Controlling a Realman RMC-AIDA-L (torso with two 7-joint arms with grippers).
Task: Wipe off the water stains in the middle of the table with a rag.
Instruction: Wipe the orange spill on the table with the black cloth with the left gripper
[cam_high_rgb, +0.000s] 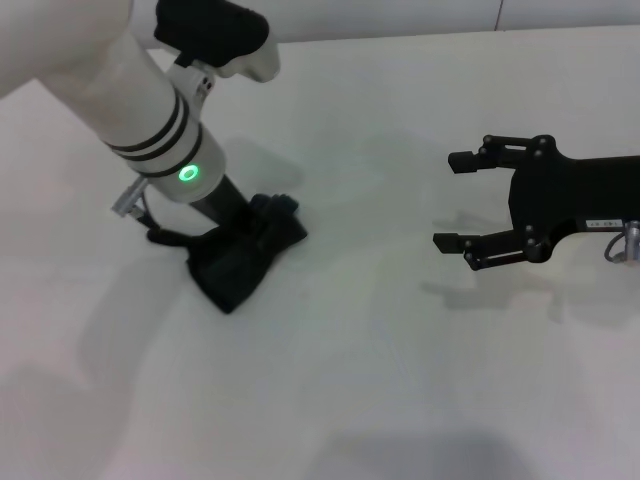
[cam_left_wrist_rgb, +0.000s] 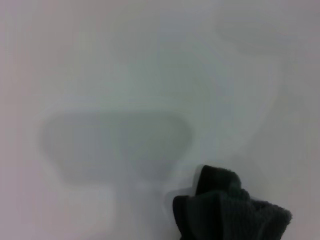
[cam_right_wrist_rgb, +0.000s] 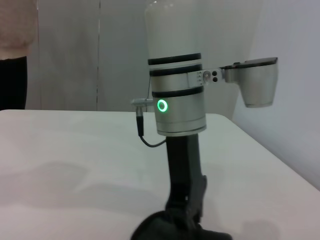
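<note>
White tabletop (cam_high_rgb: 400, 380) fills your view, matte and plain, with a pale panelled wall (cam_high_rgb: 400, 15) along the far edge. No amber stain shows anywhere on the surface in any of the 3 views, so you cannot confirm from here whether it sits under the cloth or is already wiped.

Your left arm (cam_high_rgb: 120, 90) reaches down steeply on the left side, green ring lit, and its left gripper (cam_high_rgb: 235, 225) is planted on the rag (cam_high_rgb: 240, 255). The fingers are buried in the folds, so you cannot tell whether they are clamped or just pressing. Your right gripper (cam_high_rgb: 455, 200) hangs well apart on the right, fingers spread wide, holding nothing, idle.

That rag lies bunched on the table left of centre, dark green-black, crumpled into thick folds; the left wrist view catches only 1 fuzzy corner of it (cam_left_wrist_rgb: 230, 212). Expect it to be soft, light and floppy: it will drag and roll over itself rather than slide flat. Grip through the thick bunched middle, not a loose edge, and keep downward pressure so it stays spread against the surface.
</note>
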